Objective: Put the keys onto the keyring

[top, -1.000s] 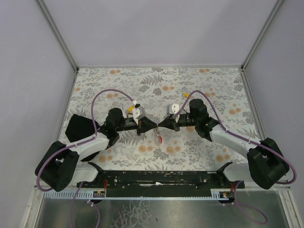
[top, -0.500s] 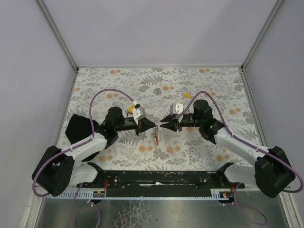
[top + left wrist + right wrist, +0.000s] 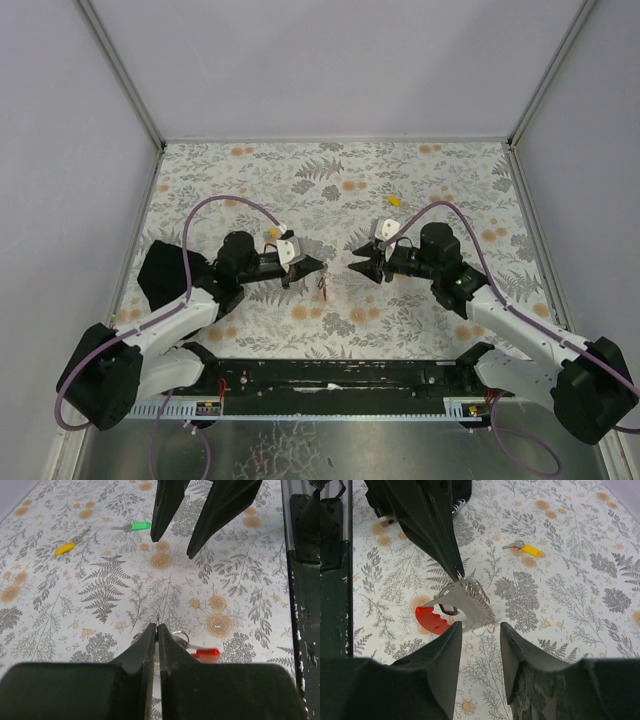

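Observation:
My left gripper (image 3: 319, 268) is shut on a thin metal ring of the keyring (image 3: 322, 287). In the right wrist view its grey tab (image 3: 459, 603), red loop (image 3: 430, 621) and small rings hang from the left fingertips (image 3: 456, 569), high over the table. My right gripper (image 3: 357, 268) is open and empty, a short way right of the keyring, its fingers (image 3: 442, 650) pointing toward it. The red loop (image 3: 205, 653) shows beside my left gripper (image 3: 157, 628). A green key (image 3: 138, 526) and a yellow key (image 3: 65, 548) lie beyond. Another yellow key (image 3: 528, 549) lies behind the left arm.
One yellow key (image 3: 394, 200) lies on the flowered cloth (image 3: 330, 180) behind the right arm. A black rail (image 3: 330, 375) runs along the near edge. White walls (image 3: 330, 70) close off the back and sides.
The two grippers met tip to tip; now they are apart. The right gripper has drawn back to the right with its jaws open. The left gripper and keyring shifted slightly left.

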`<state>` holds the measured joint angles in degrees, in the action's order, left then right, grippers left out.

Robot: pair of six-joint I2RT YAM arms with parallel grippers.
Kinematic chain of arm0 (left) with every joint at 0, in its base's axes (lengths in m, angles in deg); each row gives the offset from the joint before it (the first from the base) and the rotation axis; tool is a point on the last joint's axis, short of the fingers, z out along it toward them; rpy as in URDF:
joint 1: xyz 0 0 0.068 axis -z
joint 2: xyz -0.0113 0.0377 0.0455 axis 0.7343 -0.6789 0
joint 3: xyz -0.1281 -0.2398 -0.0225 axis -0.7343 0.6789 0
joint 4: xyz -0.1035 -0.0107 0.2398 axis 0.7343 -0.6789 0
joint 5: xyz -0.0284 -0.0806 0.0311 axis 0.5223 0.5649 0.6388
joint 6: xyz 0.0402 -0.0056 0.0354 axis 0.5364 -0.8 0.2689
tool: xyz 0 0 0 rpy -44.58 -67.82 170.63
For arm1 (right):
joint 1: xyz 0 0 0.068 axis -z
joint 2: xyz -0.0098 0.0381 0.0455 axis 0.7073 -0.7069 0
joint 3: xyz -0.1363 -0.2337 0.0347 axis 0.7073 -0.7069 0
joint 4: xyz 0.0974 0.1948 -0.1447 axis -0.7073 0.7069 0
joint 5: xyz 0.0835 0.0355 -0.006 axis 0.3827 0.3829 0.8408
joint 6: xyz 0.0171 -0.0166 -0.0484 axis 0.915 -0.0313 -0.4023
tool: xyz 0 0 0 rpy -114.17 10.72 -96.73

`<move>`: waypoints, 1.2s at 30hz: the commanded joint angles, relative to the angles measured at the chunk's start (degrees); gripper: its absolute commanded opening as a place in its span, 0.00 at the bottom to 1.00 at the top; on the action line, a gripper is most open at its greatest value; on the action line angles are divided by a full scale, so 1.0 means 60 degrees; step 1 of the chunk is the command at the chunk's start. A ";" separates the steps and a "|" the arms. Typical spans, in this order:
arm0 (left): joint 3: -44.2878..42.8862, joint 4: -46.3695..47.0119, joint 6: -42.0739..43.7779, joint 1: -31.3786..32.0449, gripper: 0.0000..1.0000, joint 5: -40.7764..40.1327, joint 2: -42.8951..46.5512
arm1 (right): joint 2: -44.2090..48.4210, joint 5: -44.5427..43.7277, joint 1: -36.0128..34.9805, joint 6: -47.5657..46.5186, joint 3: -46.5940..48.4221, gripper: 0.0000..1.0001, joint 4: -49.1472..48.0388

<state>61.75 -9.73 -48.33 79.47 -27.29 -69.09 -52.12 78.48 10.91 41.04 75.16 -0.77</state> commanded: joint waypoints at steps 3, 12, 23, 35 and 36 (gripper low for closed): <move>0.0947 0.1890 0.0367 0.0064 0.00 0.0336 0.0394 | 0.0020 0.0630 0.0022 -0.0230 -0.0678 0.44 -0.1584; 0.1152 0.1671 0.1583 0.0473 0.00 -0.0191 0.0344 | -0.0985 0.2445 0.0015 -0.1730 -0.1060 0.44 -0.3275; 0.1404 0.1217 0.3130 0.1113 0.00 -0.0824 0.0924 | -0.1557 0.2682 -0.0068 -0.2465 -0.0756 0.39 -0.3509; 0.0537 -0.0621 0.3282 0.1507 0.00 -0.1379 0.1065 | -0.1614 0.1755 -0.0794 -0.3642 -0.0470 0.34 -0.2799; 0.0459 -0.0768 0.3288 0.1555 0.00 -0.1456 0.1070 | -0.1600 0.1632 -0.0855 -0.3762 -0.0469 0.34 -0.2710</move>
<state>67.37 -9.73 -30.05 87.63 -33.08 -63.41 -62.52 91.03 7.48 23.19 69.56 -17.95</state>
